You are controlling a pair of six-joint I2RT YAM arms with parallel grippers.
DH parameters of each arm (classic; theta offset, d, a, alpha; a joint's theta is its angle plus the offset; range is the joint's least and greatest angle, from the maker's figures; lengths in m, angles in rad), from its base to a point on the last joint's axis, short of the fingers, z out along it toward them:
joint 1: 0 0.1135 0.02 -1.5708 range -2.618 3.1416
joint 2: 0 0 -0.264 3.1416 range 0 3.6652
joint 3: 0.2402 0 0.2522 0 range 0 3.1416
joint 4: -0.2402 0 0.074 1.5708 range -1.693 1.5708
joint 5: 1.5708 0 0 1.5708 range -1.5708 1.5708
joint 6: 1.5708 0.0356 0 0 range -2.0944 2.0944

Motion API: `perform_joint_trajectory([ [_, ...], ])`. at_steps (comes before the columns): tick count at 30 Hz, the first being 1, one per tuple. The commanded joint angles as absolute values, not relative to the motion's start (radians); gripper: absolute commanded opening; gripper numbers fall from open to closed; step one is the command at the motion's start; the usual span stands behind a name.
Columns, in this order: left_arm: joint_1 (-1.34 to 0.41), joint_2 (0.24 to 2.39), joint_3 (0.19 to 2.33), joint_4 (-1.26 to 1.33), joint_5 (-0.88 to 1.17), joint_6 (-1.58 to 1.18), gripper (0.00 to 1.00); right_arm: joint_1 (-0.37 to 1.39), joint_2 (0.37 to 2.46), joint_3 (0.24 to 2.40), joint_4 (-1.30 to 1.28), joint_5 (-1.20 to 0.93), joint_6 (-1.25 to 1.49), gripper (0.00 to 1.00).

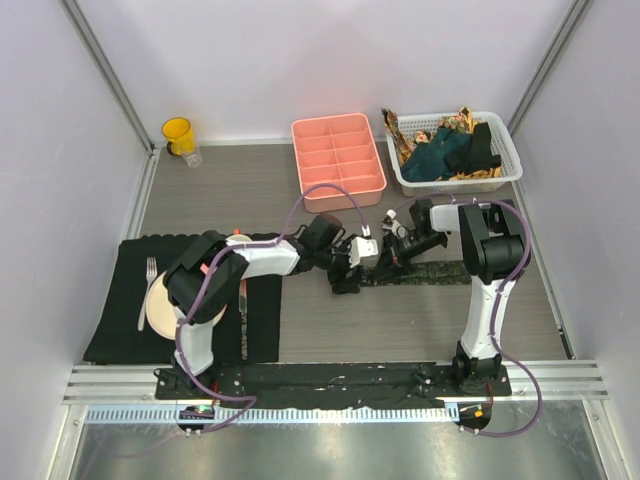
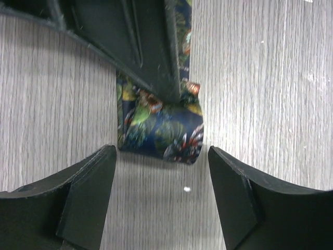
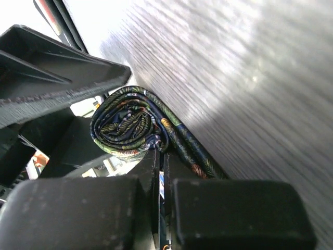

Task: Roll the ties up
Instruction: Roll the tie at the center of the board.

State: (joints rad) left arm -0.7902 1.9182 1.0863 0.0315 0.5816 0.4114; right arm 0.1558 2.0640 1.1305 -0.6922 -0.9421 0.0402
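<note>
1. Patterned tie (image 2: 158,127), partly rolled, lies on the table (image 2: 270,104).
2. Left gripper (image 2: 161,154) gapes wide, its fingers flanking the roll's end without touching it.
3. Right gripper (image 3: 162,174) is pinched tight on the tie's strip, the roll just beyond its tips.

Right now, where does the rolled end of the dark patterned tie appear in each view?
Top external: the tie roll lies near the picture's centre.
Left wrist: centre, just beyond the open left pincer.
Right wrist: centre-left, above the shut right pincer.
Shared landmark: the wood-grain table.
</note>
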Motion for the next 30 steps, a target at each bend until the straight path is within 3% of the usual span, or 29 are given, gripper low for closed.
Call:
perform_joint_trajectory([
  [1,-0.805,1.947,1.123,0.11,0.595,0.416,0.75,0.163,2.134,1.138,-0.624,-0.71,-0.005,0.01],
  [10,-0.854,1.971,1.232,-0.092,0.456,0.535,0.74,0.164,2.126,1.163,-0.686,-0.727,-0.054,0.01],
  [16,-0.854,2.008,1.328,-0.308,0.5,0.681,0.71,0.164,2.12,1.178,-0.707,-0.745,-0.071,0.01],
  [19,-0.856,2.043,1.367,-0.374,0.523,0.689,0.56,0.164,2.105,1.181,-0.71,-0.761,-0.066,0.01],
  [20,-0.854,2.045,1.368,-0.374,0.522,0.674,0.47,0.164,2.103,1.181,-0.71,-0.776,-0.063,0.01],
  [25,-0.851,2.045,1.344,-0.348,0.511,0.637,0.32,0.167,2.066,1.203,-0.719,-0.805,-0.041,0.02],
  [26,-0.85,2.048,1.342,-0.341,0.508,0.626,0.29,0.167,2.06,1.206,-0.722,-0.81,-0.034,0.04],
  [30,-0.836,2.049,1.33,-0.322,0.496,0.582,0.21,0.153,2.027,1.218,-0.753,-0.837,-0.022,0.31],
])
